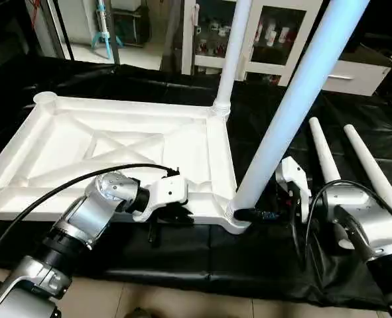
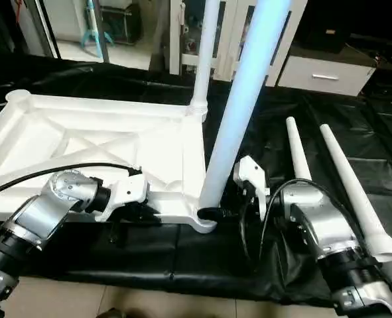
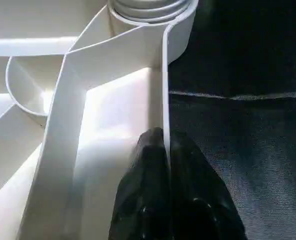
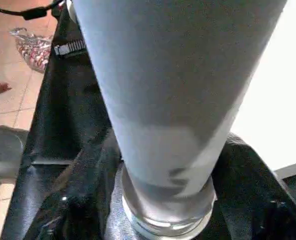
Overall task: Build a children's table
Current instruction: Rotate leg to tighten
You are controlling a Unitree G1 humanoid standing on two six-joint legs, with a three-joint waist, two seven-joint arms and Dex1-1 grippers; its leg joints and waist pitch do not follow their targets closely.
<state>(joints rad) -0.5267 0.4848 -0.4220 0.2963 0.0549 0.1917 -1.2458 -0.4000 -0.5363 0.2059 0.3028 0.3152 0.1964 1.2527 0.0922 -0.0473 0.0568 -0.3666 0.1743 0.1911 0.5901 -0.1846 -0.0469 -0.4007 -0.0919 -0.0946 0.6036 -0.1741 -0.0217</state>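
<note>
Children's table top (image 1: 116, 142), white, inverted with X-ribbed underside upward, lying across the left and centre of the head views on the black-cloth tabletop (image 1: 355, 126). Near corner leg (image 1: 295, 99) seated in the lower-right corner socket of the top, rising steeply toward the upper right of the frame; far corner leg (image 1: 232, 53) standing upright in the rear right socket, at upper centre. Two loose legs (image 1: 355, 165) lying side by side on the cloth at the right of the frame, apart from the top, narrow ends toward the rear. Empty round socket (image 1: 44, 99) at the upper-left corner of the top. Left pincer (image 1: 172, 215) at lower centre-left, closed tight on the near rim of the top; in the left wrist view, black fingers (image 3: 148, 195) pressed on either side of the thin white rim wall, with the socket collar beyond them. Right pincer (image 2: 215, 213) at lower centre, at the base of the near corner leg just above its socket; in the right wrist view, dark fingers (image 4: 77, 200) flanking the leg's wide lower end, set wide about the tube, actual contact with the tube not discernible. Silver forearms entering from the lower left and lower right corners, black cables looping over each. White cabinets (image 1: 275, 36) with glass doors along the upper edge, beyond the tabletop; tiled floor along the bottom edge.
</note>
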